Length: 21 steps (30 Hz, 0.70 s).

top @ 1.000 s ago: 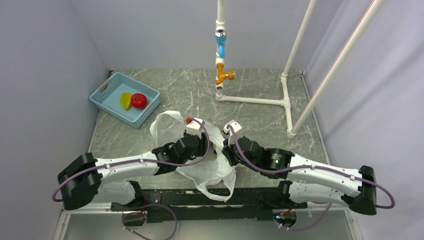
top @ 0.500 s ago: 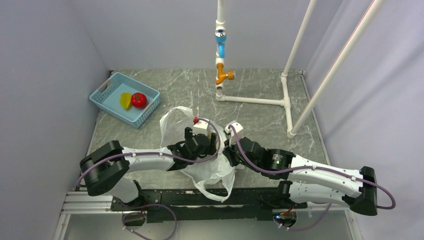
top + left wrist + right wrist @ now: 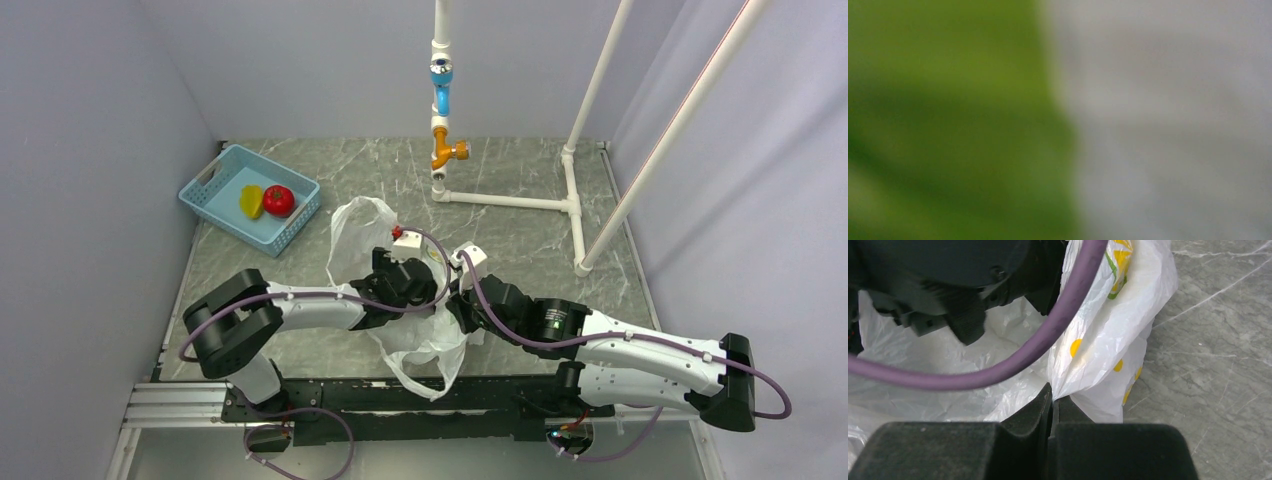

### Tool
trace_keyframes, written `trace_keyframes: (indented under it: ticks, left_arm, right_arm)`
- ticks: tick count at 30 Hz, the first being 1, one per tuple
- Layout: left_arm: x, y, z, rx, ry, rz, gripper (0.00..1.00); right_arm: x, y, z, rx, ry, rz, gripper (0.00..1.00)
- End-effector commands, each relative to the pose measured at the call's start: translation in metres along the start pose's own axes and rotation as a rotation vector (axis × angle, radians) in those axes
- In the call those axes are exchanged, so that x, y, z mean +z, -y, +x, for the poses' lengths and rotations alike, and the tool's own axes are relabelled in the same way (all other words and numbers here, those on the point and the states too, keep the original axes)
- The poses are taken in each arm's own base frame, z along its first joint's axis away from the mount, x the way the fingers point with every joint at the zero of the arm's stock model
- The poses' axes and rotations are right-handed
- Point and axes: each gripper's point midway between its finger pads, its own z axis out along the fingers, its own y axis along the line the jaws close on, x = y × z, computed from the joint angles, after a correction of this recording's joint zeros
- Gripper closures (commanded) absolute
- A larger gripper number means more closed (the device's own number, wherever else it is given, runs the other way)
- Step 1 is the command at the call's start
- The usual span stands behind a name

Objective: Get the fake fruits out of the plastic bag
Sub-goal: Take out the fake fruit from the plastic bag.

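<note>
Currently pinched: plastic bag (image 3: 1098, 350) edge film, between the pressed-together right gripper (image 3: 1052, 410) fingers.
Left gripper (image 3: 420, 288): buried in the bag's mouth; spread wide.

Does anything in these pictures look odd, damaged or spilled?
No spill or damage shows. Only the left wrist view is odd: it shows just a green blur beside grey-white, too close to identify. The right gripper is shut on an edge of the plastic bag.
</note>
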Motion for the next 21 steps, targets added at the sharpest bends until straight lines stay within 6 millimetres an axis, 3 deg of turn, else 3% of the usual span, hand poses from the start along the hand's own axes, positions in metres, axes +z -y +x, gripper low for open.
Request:
trace_keyframes:
  ticks: [1,7,11,17,21]
  left_arm:
    - [0.016,-0.008,-0.007,-0.074,0.022,-0.053,0.06]
    - [0.017,-0.006,-0.012,-0.03,0.026,-0.03,0.4]
    - [0.0,-0.008,-0.016,-0.053,0.036,0.021,0.49]
    - [-0.043,-0.007,-0.035,-0.137,0.08,0.175,0.65]
    - [-0.066,-0.005,-0.032,-0.144,0.059,0.274,0.7]
  right_arm:
    - [-0.002,-0.004,-0.011,0.023,0.036,-0.011,1.0]
    - [-0.005,-0.001,-0.01,0.032,0.041,-0.006,1.0]
    - [-0.005,0.0,-0.007,0.038,0.039,-0.005,1.0]
    - [0.006,-0.001,0.009,0.024,-0.001,-0.001,1.0]
    - [0.012,-0.004,0.013,0.013,-0.018,-0.006,1.0]
